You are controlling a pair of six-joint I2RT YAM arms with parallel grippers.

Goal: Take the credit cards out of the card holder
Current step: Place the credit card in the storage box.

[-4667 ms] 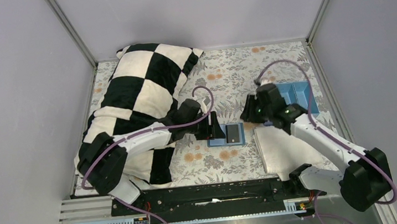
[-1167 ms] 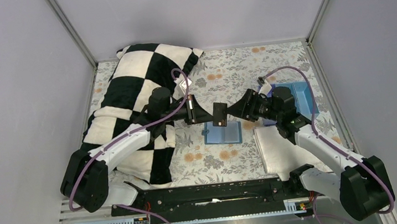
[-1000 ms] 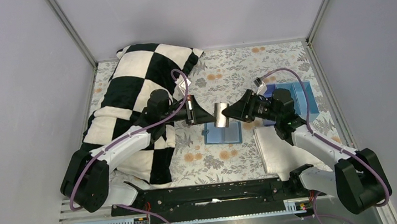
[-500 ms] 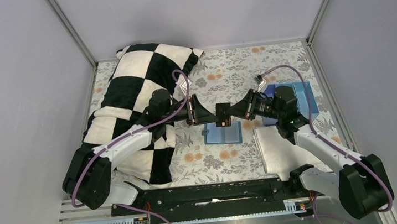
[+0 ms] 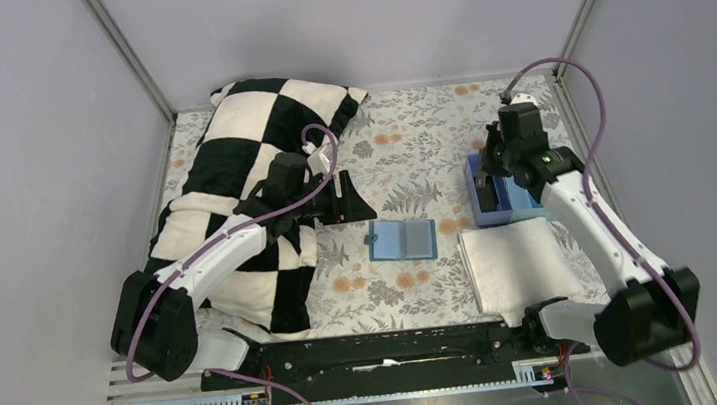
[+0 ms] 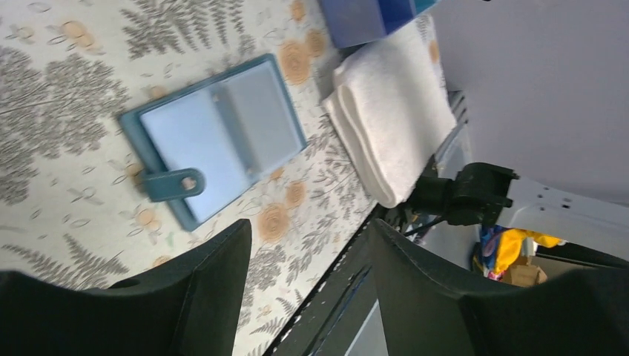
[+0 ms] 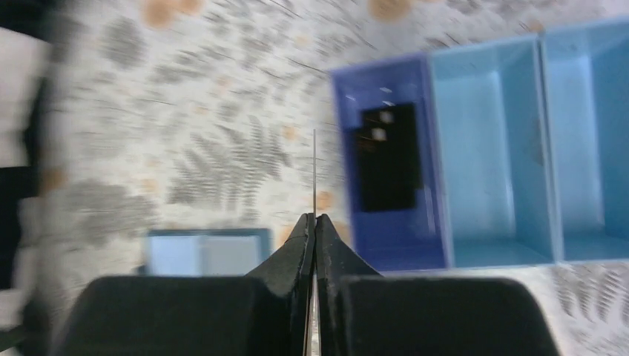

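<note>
The right claw [image 7: 314,219] is pinched fully shut on a thin card [image 7: 314,170], seen edge-on as a fine line sticking out beyond its tips. Ahead of this claw and slightly to one side lies the dark blue compartment [image 7: 393,248] of the tray, with black cards [image 7: 386,159] already flat on its floor. The card holder [image 6: 215,141] lies opened out on the tabletop [image 5: 428,135], behind and below the right claw and just beyond the left one. Whether any card is left in its pockets I cannot tell.

The left claw [image 6: 308,237] is spread wide and holds nothing, hovering above the tabletop with the holder in front of it.

The risk sits with the drop. In the wrist view the held card lines up just outside the compartment's near wall rather than over its floor. If let go here, it could strike the rim and tip out onto the tabletop. The grip is only a narrow nip on one edge, so a quick swing might make the card pivot or slide loose. The wrist picture is blurred, so the alignment is hard to judge.
</note>
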